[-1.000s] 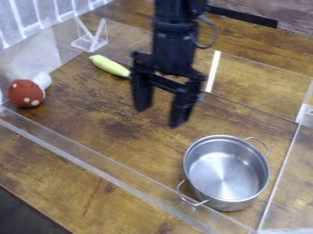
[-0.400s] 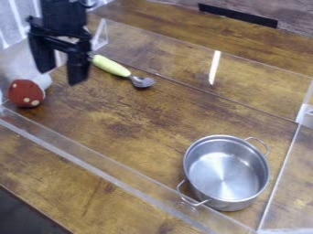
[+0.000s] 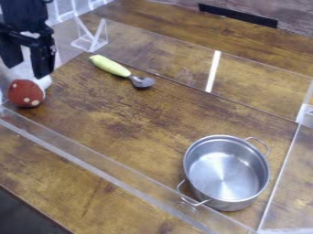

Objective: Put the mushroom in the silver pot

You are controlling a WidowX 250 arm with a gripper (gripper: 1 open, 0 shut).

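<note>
Mushroom [image 3: 26, 91]: dark-red cap, whitish stem end toward the upper right; lies on the wooden table [image 3: 146, 119] at the left edge of the frame, mid-height; not held. My gripper [image 3: 27, 60]: upper left of the frame, just above the mushroom, fingers apart, pointing down, nothing between them; whether a fingertip touches the cap I cannot tell. Silver pot [image 3: 226, 172]: lower right, well apart from the mushroom, empty. Yellow-handled spoon [image 3: 120, 70]: upper centre-left, to the right of my gripper. Clear plastic barrier [image 3: 98, 169]: rims the work area.

Progress: approach only, by my judgement; grasp, carry across and release into the pot are all left.

Change: a second ago my gripper hung over the table's middle, hiding the spoon's bowl; it has crossed to the left; mushroom, pot and spoon lie unmoved.
</note>
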